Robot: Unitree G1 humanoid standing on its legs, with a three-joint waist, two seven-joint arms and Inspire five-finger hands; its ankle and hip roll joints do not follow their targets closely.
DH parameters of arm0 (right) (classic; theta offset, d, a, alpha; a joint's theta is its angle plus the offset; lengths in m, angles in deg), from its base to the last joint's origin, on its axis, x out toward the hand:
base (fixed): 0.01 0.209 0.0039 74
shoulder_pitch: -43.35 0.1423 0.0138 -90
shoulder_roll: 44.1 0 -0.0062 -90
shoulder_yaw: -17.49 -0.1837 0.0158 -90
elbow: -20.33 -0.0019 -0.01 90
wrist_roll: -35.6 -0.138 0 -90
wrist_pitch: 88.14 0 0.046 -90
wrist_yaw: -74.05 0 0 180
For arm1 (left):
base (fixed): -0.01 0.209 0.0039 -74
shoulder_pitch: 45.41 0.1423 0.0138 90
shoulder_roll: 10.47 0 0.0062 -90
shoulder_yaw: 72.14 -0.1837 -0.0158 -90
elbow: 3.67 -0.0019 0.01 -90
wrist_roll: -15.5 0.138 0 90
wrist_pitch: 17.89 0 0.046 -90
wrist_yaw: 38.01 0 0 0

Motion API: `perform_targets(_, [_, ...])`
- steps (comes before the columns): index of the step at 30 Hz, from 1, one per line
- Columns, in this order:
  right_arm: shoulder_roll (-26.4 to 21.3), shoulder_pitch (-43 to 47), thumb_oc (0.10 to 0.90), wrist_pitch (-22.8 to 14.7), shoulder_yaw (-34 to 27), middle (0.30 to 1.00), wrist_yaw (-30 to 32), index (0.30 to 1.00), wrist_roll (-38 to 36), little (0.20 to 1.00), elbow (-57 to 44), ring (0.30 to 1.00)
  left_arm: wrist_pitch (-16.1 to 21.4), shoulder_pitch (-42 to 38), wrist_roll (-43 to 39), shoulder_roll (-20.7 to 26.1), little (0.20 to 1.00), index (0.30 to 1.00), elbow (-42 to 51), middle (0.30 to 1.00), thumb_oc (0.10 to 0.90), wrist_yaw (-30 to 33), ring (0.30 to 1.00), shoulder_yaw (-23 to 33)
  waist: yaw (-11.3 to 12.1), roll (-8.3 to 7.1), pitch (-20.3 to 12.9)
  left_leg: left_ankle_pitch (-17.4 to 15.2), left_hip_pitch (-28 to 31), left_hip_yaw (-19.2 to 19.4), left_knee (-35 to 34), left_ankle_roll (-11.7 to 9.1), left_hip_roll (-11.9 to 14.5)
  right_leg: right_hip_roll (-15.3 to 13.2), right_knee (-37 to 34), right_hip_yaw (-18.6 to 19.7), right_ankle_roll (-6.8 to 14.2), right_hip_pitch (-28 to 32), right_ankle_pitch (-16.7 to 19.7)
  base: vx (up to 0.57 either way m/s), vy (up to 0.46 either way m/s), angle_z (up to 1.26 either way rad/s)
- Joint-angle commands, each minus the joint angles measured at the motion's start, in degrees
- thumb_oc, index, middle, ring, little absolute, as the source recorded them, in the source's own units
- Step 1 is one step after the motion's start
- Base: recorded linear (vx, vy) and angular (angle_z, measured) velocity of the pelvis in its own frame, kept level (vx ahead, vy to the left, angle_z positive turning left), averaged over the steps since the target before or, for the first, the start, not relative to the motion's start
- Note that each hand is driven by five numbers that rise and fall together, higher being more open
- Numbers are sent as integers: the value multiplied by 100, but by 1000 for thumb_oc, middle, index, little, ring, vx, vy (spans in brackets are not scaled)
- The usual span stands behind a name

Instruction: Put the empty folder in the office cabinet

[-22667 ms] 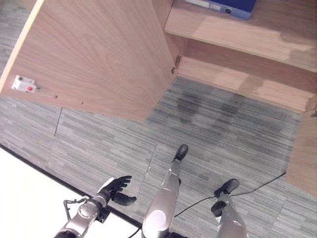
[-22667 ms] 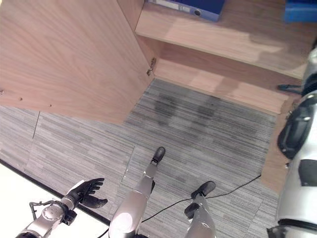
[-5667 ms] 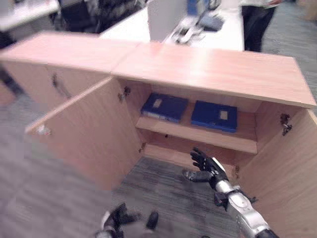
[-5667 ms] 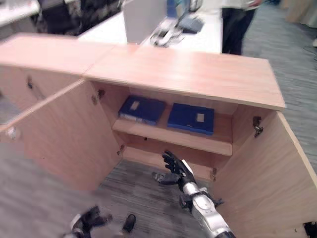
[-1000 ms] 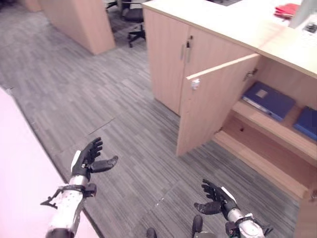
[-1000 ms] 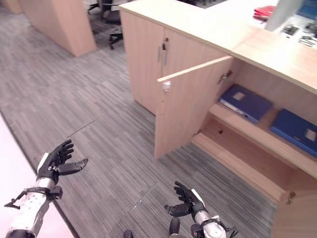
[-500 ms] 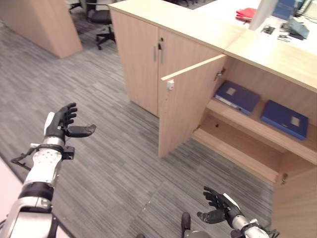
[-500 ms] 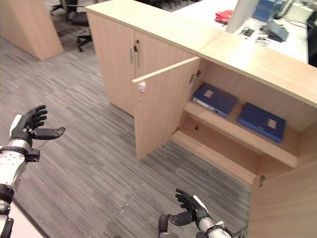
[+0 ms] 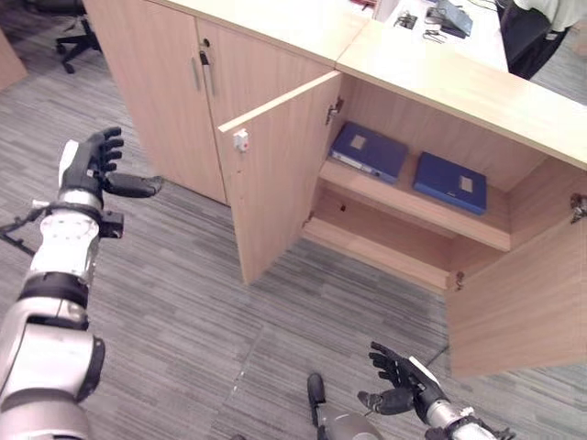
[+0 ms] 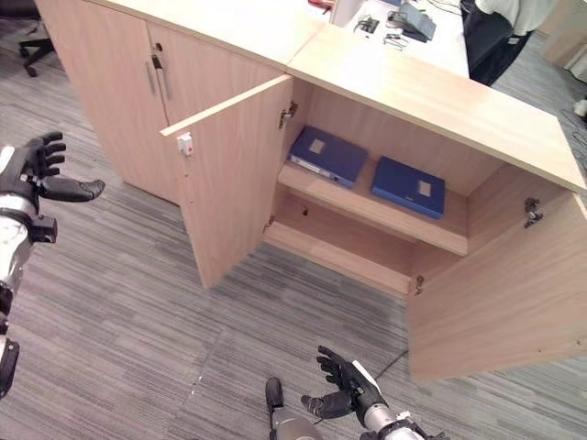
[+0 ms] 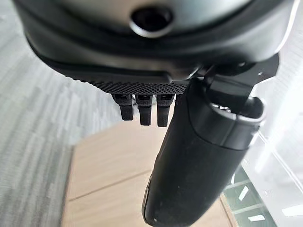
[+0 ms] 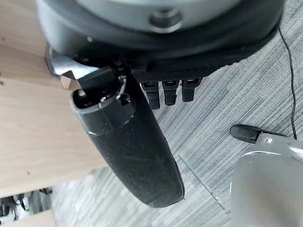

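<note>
two blue folders (image 9: 369, 150) and (image 9: 449, 182) lie flat side by side on the upper shelf (image 9: 413, 209) inside the open office cabinet (image 10: 431, 101). i cannot tell which one is the empty one. they are near each other but not touching. below the shelf is the bare bottom board of the cabinet.

the left door (image 9: 271, 183) swings out toward the room, with a small white catch (image 9: 240, 140) near its top corner. the right door (image 9: 523, 302) hangs open too. next to the open part, the cabinet has two shut doors with thin handles (image 9: 203, 66).

the left hand (image 9: 90, 163) is up in the air, well away from the cabinet, over the grey carpet (image 9: 183, 321). its fingers are spread apart and it holds nothing. the right hand (image 9: 404, 383) is low down, in front of the right door, fingers apart too, with nothing in it.

behind the cabinet is a white worktop (image 9: 459, 32) with some small things on it, and a person (image 10: 500, 27) stands by it.
</note>
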Motion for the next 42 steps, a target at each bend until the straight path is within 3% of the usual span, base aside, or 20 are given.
perform_targets(1, [-363, 541, 800, -483, -335, 900, 21, 900, -361, 900, -398, 900, 526, -1219, -210, 505, 900, 900, -36, 900, 800, 178, 900, -116, -42, 379, 314, -359, 360, -1045, -42, -1, 202, 107, 576, 21, 679, 643, -1187, 28, -20, -24])
perform_targets(11, [-370, 575, 800, -552, -310, 900, 83, 900, -508, 900, -436, 900, 565, -1905, -201, 250, 900, 900, -9, 900, 800, 113, 900, -683, -320, 374, 443, -343, 279, -889, -42, -30, 276, 259, 806, 166, 645, 289, -1306, 42, -18, -12])
perform_targets(16, [-316, 570, 800, -620, -390, 900, 151, 900, -638, 900, -529, 900, 594, -2186, -425, -5, 900, 900, 16, 900, 800, 89, 900, -802, -472, 450, 555, -341, 192, -865, -42, -26, 296, 320, 1055, 221, 608, 35, -1423, 29, -15, -9])
perform_targets(27, [-252, 650, 800, -676, -323, 900, 260, 900, -722, 900, -361, 900, 777, -2432, -728, -899, 900, 900, 751, 900, 800, 123, 900, -1062, -614, 548, 699, -319, 55, -977, -42, -46, 287, 362, 1192, 242, 560, -174, -1470, 3, -17, 2])
perform_targets(33, [-283, 779, 800, -696, -253, 900, 317, 900, -627, 900, -318, 900, 889, -1864, -638, -1620, 900, 900, 1975, 900, 800, 117, 900, -1037, -515, 571, 787, -329, 126, -1053, -42, -38, 284, 364, 1209, 190, 512, -109, -1626, -24, -29, 10])
perform_targets(37, [-334, 901, 800, -690, -229, 900, 378, 900, -522, 900, -287, 900, 865, -1232, -405, -2237, 900, 900, 2558, 900, 800, 76, 900, -1018, -439, 602, 838, -332, 235, -1104, -42, -23, 252, 323, 1191, 140, 478, 20, -1652, -76, -10, 3])
perform_targets(38, [-333, 910, 800, -670, -271, 900, 417, 900, -495, 900, -301, 900, 835, -933, -287, -2574, 900, 900, 2699, 900, 800, 63, 900, -1006, -432, 627, 814, -364, 316, -1109, -42, -4, 228, 301, 1204, 130, 449, 105, -1709, -99, -1, 0])
perform_targets(41, [-332, 878, 800, -656, -289, 900, 423, 900, -490, 900, -319, 900, 814, -784, -269, -2740, 900, 900, 2716, 900, 800, 63, 900, -980, -435, 632, 802, -382, 374, -1095, -39, 4, 215, 290, 1220, 129, 441, 160, -1731, -42, 3, -6])
perform_targets(42, [-316, 835, 800, -625, -341, 900, 447, 900, -469, 900, -344, 900, 788, -483, -251, -3060, 900, 900, 2694, 900, 800, 119, 900, -876, -471, 658, 746, -451, 486, -1070, 16, 26, 180, 280, 1300, 138, 419, 252, -1797, -42, 10, -6])
